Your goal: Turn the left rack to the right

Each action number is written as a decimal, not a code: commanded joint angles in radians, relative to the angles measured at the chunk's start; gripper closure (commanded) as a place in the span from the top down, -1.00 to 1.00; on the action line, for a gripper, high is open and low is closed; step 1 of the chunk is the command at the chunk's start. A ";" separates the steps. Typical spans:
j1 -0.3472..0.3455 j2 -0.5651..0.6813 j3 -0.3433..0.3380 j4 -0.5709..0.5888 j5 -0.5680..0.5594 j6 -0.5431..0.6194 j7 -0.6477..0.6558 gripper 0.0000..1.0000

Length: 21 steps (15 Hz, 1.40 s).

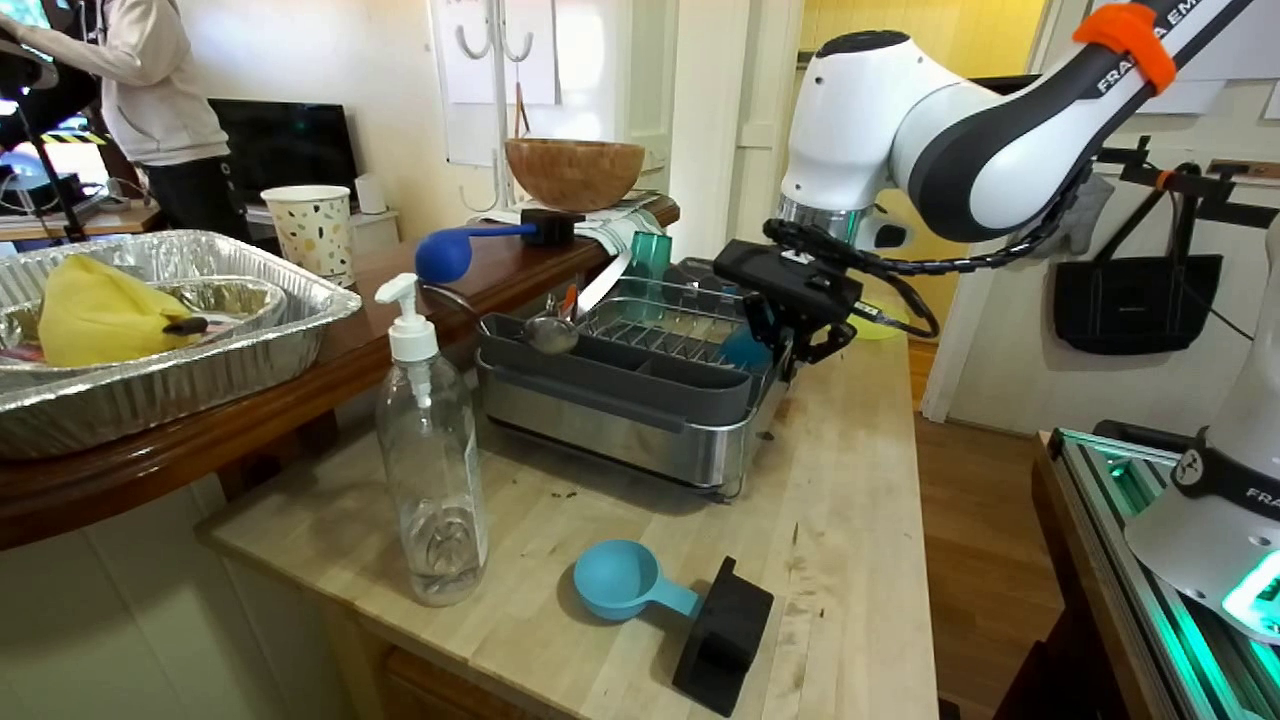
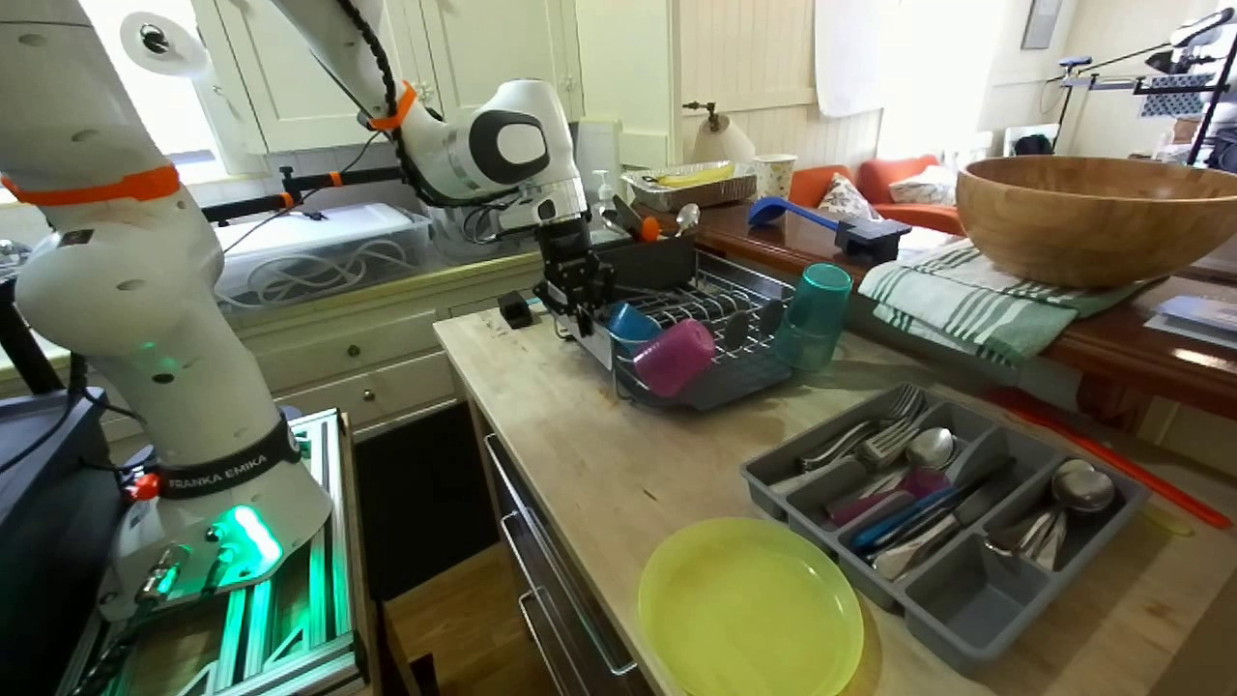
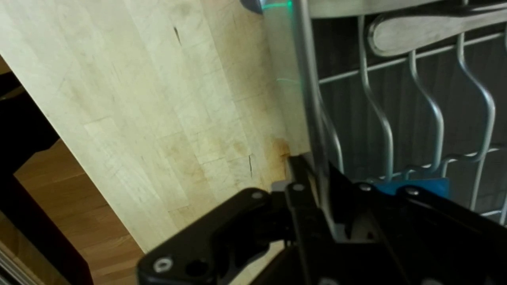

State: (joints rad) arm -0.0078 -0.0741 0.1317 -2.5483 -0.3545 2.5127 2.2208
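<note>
A dish rack (image 1: 610,428) stands on a worktop (image 1: 850,530) behind a pump bottle (image 1: 432,490) and scoop (image 1: 616,580) in an exterior view. In an exterior view, a cutlery tray (image 2: 995,594) lies right of a plate (image 2: 750,609).

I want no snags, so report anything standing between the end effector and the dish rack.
Nothing visible stands between them: the end effector is closed on the rim of the dish rack.

Pincer (image 3: 318,174) clamped on rim of wire rack (image 3: 311,87); blue object (image 3: 433,185) partly hidden; wooden worktop (image 3: 170,107) alongside.
</note>
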 commanded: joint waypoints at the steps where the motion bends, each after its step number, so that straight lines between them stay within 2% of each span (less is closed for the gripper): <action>1: 0.013 -0.001 -0.013 0.001 0.001 -0.003 -0.002 -0.75; 7: 0.013 -0.001 -0.013 0.001 0.001 -0.003 -0.003 -0.75; 8: 0.013 -0.001 -0.013 0.001 0.001 -0.003 -0.003 -0.94; 10: 0.004 0.002 -0.012 0.001 0.006 0.013 0.126 -0.94; 14: 0.012 0.011 -0.007 -0.006 0.022 0.037 0.206 -0.94; 21: 0.024 0.028 -0.004 0.023 0.102 0.000 0.227 -0.94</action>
State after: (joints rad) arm -0.0068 -0.0736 0.1292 -2.5457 -0.3168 2.5027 2.3357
